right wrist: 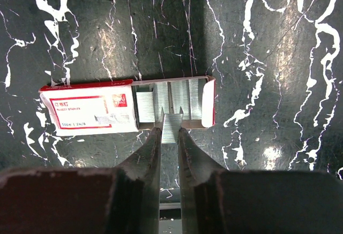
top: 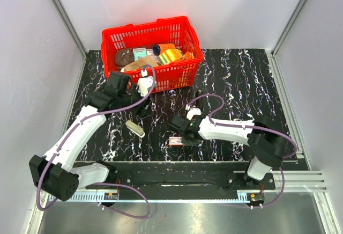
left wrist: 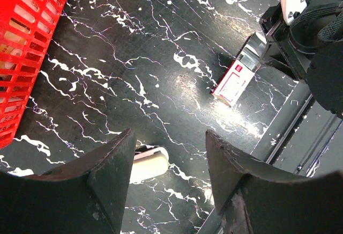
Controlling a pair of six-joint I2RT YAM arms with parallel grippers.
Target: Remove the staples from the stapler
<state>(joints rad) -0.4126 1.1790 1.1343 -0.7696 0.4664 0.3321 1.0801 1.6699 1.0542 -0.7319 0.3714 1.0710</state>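
A small cream stapler [top: 135,128] lies on the black marble table; in the left wrist view [left wrist: 149,162] it is partly hidden behind my left finger. My left gripper [top: 140,109] [left wrist: 170,137] hovers above it, open and empty. A red-and-white staple box [top: 175,140] [right wrist: 91,110] [left wrist: 234,81] lies with its tray slid out, showing rows of staples [right wrist: 177,97]. My right gripper [top: 179,130] [right wrist: 169,133] is shut on a strip of staples [right wrist: 171,124] at the near edge of the open tray.
A red basket [top: 144,28] [left wrist: 32,30] full of assorted items stands at the back, just behind my left wrist. The right arm's body [left wrist: 313,24] fills the right of the left wrist view. A metal rail [top: 187,183] runs along the near table edge.
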